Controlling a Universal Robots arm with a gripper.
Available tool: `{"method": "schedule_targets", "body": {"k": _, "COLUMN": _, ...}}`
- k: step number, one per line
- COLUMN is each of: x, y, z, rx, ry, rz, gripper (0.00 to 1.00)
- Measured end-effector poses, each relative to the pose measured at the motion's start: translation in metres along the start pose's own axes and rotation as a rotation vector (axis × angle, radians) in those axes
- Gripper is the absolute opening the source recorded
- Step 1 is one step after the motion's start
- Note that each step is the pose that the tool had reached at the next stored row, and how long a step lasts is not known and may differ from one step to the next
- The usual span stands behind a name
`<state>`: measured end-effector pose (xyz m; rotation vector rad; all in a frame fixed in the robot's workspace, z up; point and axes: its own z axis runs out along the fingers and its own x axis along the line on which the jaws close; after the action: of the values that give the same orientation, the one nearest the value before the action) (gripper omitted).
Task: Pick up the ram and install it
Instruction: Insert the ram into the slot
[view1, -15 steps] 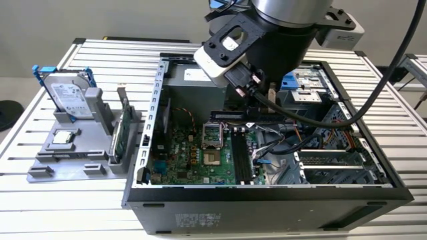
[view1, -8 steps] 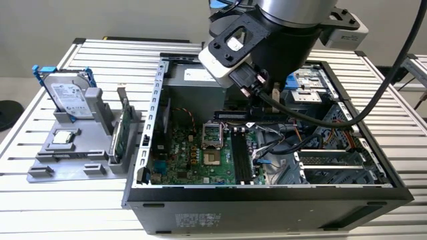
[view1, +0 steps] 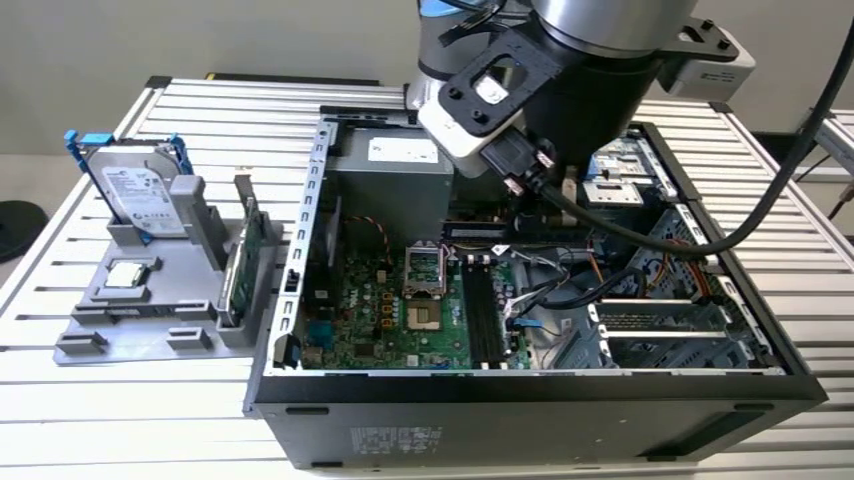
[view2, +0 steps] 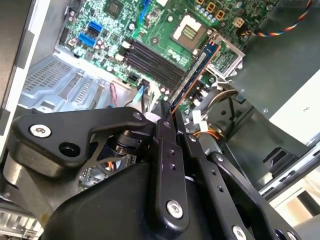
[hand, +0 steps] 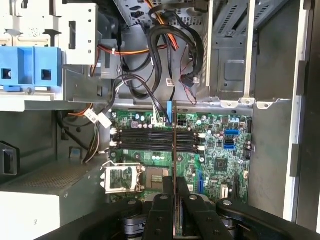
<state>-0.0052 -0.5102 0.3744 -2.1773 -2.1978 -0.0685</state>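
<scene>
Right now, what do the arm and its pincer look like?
The arm is a silver-grey cylinder with a black bracket bearing round holes. A thick black cable trails off it. The pincer has slim matte-black fingers studded with silver screws.

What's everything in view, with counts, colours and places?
ram: one, dark, in the pincer, above the motherboard
case: one, black, open, on the table
motherboard: one, green, inside the case
memory slots: four, black, on the motherboard
hard drive: one, silver, blue rails, in the holder
card: one, green, in the holder
holder: one, grey, exterior view's left of case
table: one, white, slatted, under everything
pincer: one, black, shut on the ram
arm: one, silver-black, over the case
</scene>
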Motion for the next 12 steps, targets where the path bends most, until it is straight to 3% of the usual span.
{"method": "schedule_targets", "body": {"k": 12, "x": 0.0070, "y": 0.0058, "z": 0.0008, "rx": -0.0064, "ry": 0.0000, "rz": 0.000, "gripper": 0.00}}
